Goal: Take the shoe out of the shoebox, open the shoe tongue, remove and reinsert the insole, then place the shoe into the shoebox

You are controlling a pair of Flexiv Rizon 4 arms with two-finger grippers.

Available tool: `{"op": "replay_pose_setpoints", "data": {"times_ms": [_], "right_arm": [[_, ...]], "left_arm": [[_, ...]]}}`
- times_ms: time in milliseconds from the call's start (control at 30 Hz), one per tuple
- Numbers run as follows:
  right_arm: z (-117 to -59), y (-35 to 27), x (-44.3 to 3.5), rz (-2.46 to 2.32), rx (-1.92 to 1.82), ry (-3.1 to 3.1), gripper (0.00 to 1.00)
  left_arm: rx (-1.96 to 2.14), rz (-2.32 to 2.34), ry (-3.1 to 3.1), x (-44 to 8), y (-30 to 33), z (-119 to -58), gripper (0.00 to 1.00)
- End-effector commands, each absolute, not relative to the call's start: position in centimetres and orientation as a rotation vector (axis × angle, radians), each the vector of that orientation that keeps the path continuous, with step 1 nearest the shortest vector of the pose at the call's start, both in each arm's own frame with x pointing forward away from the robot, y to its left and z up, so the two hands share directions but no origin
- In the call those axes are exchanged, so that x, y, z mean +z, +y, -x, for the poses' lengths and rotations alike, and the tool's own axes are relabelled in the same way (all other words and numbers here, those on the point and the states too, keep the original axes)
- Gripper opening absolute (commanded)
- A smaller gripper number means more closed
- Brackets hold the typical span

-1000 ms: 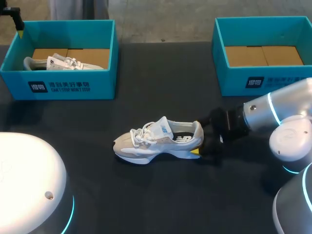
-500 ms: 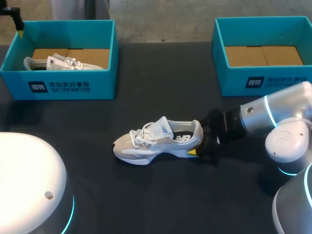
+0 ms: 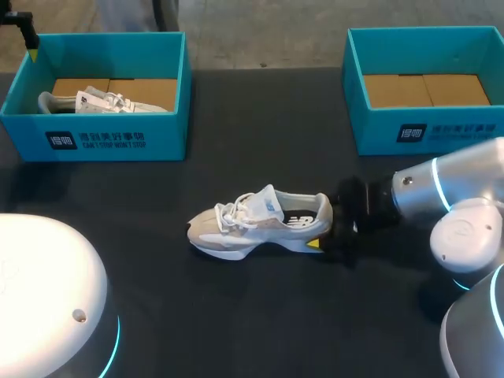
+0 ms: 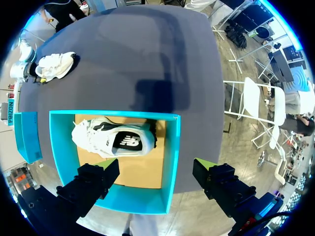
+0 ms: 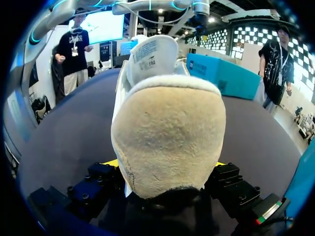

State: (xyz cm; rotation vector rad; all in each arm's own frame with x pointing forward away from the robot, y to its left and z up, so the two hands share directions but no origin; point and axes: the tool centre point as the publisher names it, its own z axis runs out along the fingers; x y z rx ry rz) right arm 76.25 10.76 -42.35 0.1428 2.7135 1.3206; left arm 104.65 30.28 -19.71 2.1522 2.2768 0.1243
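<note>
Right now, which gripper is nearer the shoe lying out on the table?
Right. The right gripper is shut on the shoe at its heel; the left gripper hangs open above the left shoebox, far from that shoe.

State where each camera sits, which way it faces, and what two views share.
Head view: above and behind, looking down on the table; right arm enters at right.
Left wrist view: above the left shoebox, facing down into it at the boxed shoe; left gripper open.
Right wrist view: low over the table, facing the shoe heel-on, held in the right gripper.
All three share the shoe.
</note>
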Motion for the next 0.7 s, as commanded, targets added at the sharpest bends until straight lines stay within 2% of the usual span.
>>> {"op": "replay_pose_setpoints", "data": {"times_ms": [33,700], "right_arm": [[-75.7,9.6,-41.8,-0.142,1.305,2.725,0.00],[-76.2,8.5,-41.9,-0.097,1.295,2.765,0.00]], "left_arm": [[0.128,-2.153,2.276,-19.7,30.3,-104.6,1.00],[0.128,-2.153,2.276,-19.7,30.3,-104.6,1.00]]}}
